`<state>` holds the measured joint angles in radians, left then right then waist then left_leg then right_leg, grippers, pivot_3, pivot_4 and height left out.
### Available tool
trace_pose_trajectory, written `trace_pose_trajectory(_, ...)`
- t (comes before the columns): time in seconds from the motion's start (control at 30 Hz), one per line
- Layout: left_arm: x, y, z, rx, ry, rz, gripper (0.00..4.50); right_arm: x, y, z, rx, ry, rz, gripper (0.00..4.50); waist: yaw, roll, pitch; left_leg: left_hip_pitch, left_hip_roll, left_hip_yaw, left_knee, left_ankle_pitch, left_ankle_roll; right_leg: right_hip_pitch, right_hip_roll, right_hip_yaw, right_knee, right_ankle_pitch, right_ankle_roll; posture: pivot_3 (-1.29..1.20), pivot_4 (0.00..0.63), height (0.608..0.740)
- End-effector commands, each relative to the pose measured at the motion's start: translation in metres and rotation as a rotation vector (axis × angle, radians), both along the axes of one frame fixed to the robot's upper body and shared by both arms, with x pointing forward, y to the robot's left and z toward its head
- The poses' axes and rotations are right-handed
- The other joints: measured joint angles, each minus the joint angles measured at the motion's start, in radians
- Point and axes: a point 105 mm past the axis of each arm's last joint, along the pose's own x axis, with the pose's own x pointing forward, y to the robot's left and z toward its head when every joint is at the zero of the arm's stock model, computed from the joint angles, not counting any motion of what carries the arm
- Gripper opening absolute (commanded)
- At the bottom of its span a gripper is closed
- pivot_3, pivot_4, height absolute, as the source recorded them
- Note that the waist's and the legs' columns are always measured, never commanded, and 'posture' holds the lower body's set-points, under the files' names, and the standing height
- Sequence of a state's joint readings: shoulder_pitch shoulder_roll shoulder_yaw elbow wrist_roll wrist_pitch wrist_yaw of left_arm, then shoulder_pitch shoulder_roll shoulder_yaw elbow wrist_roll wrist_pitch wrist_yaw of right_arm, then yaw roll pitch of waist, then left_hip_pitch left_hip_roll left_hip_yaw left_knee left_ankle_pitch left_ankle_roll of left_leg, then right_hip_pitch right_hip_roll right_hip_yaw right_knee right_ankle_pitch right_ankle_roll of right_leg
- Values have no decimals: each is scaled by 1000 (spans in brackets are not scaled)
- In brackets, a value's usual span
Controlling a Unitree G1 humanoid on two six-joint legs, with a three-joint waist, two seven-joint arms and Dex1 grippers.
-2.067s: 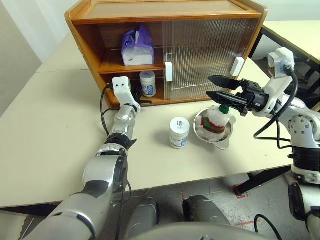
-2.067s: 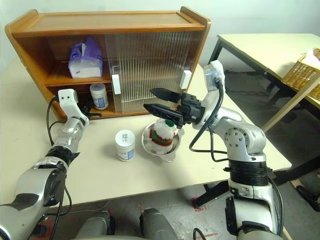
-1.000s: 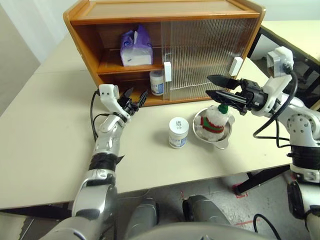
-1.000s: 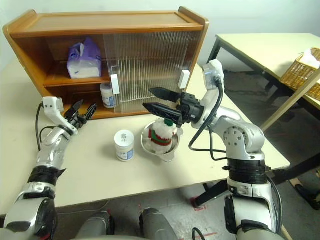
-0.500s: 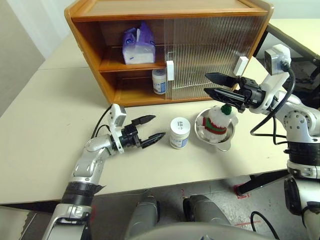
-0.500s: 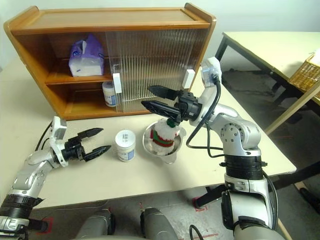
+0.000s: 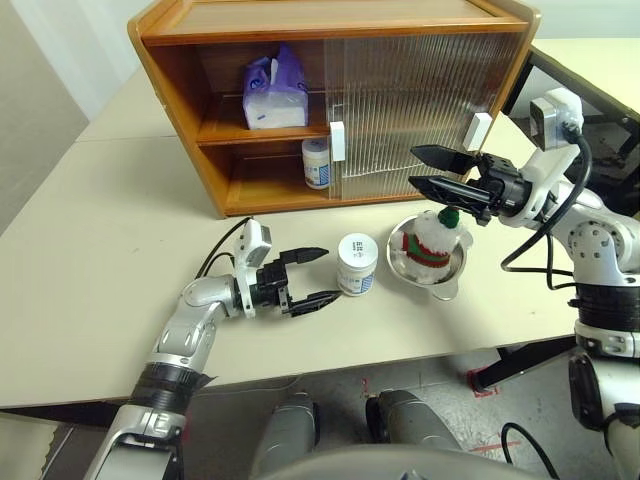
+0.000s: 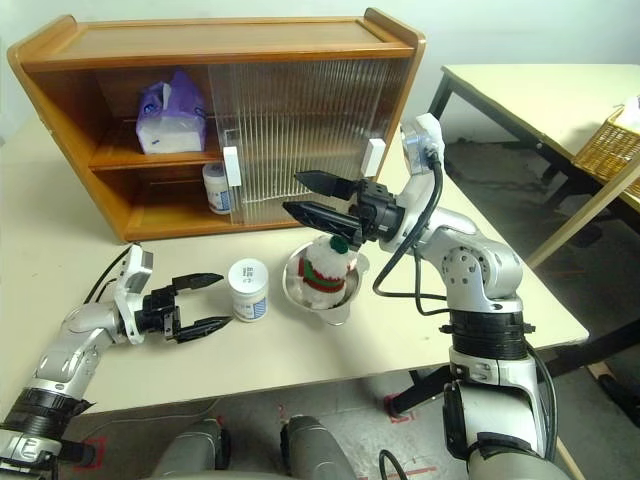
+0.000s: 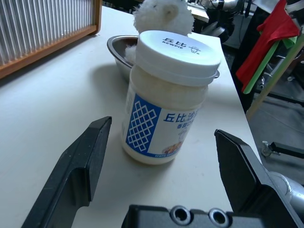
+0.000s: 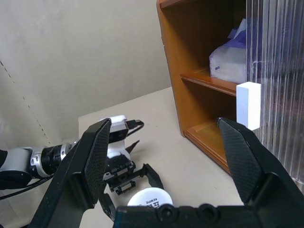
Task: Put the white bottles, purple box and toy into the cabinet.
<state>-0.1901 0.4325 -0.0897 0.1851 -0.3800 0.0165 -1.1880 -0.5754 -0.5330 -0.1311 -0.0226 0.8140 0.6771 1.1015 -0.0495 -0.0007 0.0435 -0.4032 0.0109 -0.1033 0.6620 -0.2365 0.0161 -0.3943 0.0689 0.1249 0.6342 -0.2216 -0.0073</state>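
A: While the left gripper (image 7: 318, 277) lies low over the table (image 7: 90, 240) at the left, how do its fingers stand?

B: Spread wide, holding nothing. They point right at 1 white bottle (image 7: 357, 264), which stands upright on the table just off their tips, not touched.

A: How does that bottle look?

B: Short and squat, white screw lid, pale label. The left wrist view shows it more clearly than the head views do: blue lattice print and lettering on the label, printing on the lid, and whitish contents through the plastic.

A: And the far side?

B: The cabinet (image 7: 330, 20) stands there, orange-brown, its left half open, ribbed sliding doors (image 7: 420, 110) covering the right. The purple box (image 7: 274, 92) sits on the upper shelf with white tissue showing at its top. The 2nd white bottle (image 7: 316, 163) stands on the bottom board, just left of a white door handle (image 7: 338, 142).

A: Further right?

B: The toy (image 7: 431, 238), fluffy white with a red-and-green sweater and green hat, sits in a steel bowl (image 7: 446, 283) near the first bottle. The right gripper (image 7: 428, 171) hangs above it, fingers wide apart, empty. Its wrist view looks leftward across at the left gripper, the bottle's lid and the box on its shelf.
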Motion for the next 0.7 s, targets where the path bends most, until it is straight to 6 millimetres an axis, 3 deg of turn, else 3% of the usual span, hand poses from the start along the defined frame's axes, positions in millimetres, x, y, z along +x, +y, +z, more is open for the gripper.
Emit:
trace_pose_trajectory(0.03, 2, -4, -5, 17, 2, -13, 4491, -2, -2, 2, -11, -11, -7, 4500, -3, 1, 0, 0, 0, 0, 0, 0, 0, 0, 0, 0, 0, 0, 0, -117, 35, 740)
trace_pose_trajectory(0.7, 12, -19, -13, 4, 18, -35, 4491, -5, -7, 2, -16, -14, -34, 4500, -31, 2, -1, 0, 0, 0, 1, 3, 5, 2, 1, 0, -1, 0, 10, -142, 34, 740)
